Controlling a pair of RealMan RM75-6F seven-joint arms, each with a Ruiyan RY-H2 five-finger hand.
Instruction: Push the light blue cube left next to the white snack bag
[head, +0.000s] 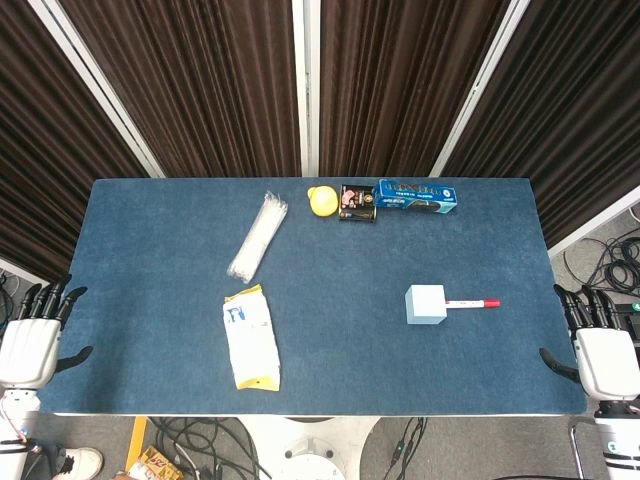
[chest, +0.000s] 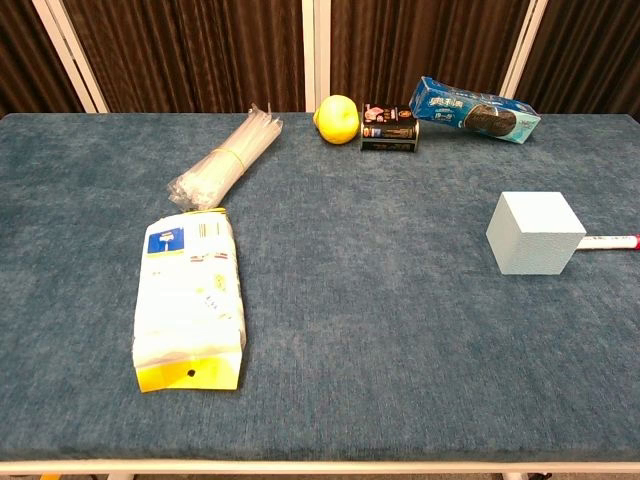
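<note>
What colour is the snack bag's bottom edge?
Yellow, on the white snack bag; clearest in the chest view.

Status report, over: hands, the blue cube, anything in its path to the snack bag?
Left hand and right hand open at table edges. Light blue cube untouched, far from white snack bag. Path clear.

On the counter (head: 150, 230) the snack bag (head: 251, 338) lies at the front left, with the bundle of straws (head: 258, 235) behind it. The cube (head: 426, 304) sits well apart to the right, a marker (head: 470, 303) touching its right side. Along the back edge run a lemon (head: 322, 201), a can (head: 357, 202) and a biscuit box (head: 418, 197) (left to right)
</note>
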